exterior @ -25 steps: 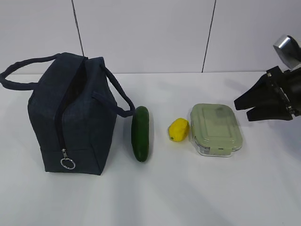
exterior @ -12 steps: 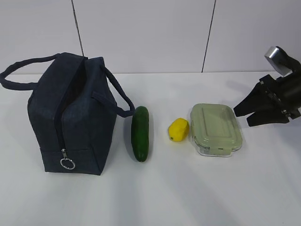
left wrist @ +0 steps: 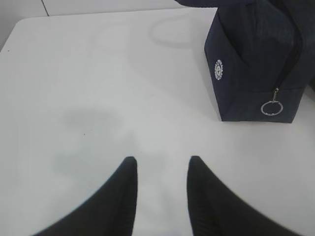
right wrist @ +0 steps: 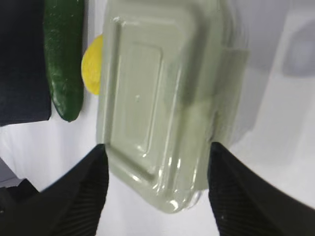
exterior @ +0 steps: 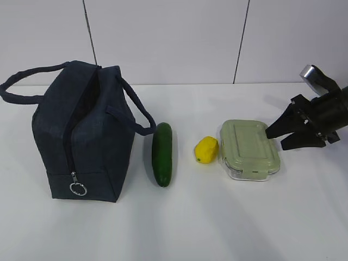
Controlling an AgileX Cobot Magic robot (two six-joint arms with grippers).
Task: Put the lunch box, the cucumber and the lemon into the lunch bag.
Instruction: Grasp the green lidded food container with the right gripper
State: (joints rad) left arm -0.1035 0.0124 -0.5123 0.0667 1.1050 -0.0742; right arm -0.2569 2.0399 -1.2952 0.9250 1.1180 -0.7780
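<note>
The navy lunch bag [exterior: 81, 130] stands at the left, its silver ring pull [exterior: 78, 188] low on the near end. To its right lie the dark green cucumber [exterior: 162, 154], the yellow lemon [exterior: 206, 149] and the lunch box [exterior: 249, 149] with its sage-green lid. My right gripper [exterior: 275, 140] is open at the box's right end. In the right wrist view its fingers [right wrist: 98, 167] flank the near end of the lunch box [right wrist: 157, 88], with cucumber [right wrist: 64, 59] and lemon [right wrist: 92, 66] beyond. My left gripper [left wrist: 162, 160] is open over bare table, with the lunch bag [left wrist: 251, 64] to its upper right.
The white table [exterior: 217, 217] runs back to a white panelled wall. The bag's loop handles [exterior: 27, 79] stick out to the left and right of it. The left arm does not show in the exterior view.
My right gripper has moved left and down, from beside the lunch box to its right end. The objects and the left gripper have not moved.
</note>
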